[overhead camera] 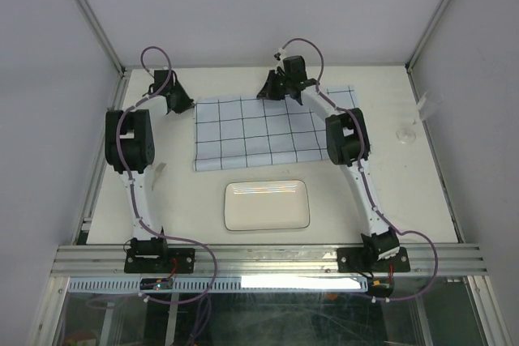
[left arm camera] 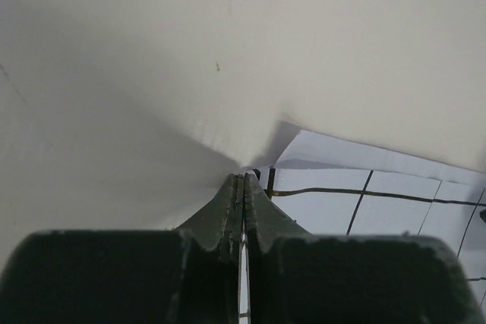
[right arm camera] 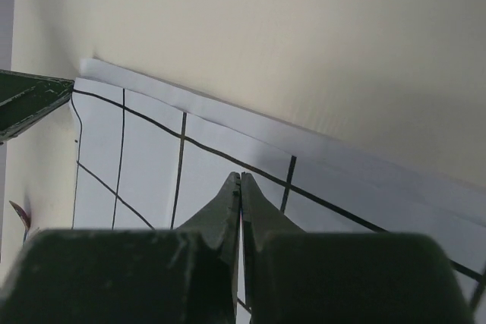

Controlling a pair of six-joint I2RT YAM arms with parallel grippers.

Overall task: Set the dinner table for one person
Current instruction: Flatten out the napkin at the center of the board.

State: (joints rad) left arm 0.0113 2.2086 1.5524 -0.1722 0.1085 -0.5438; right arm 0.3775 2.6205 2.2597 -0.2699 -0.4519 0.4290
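Table point(overhead camera: 389, 192) runs under both arms, so it's right below each claw. Left claw point(overhead camera: 186, 105) is pinched tight at the far left corner of the checked cloth point(overhead camera: 251, 131), tips right at that slightly lifted corner, though I can't tell if any fabric is actually caught in there. Right claw point(overhead camera: 267, 92) is pressed closed too, low over the cloth's far edge. The white plate point(overhead camera: 268, 185) sits in front of the cloth, close to it but not touching. There's a small clear thing point(overhead camera: 403, 131) off to the right, too tiny to make out.
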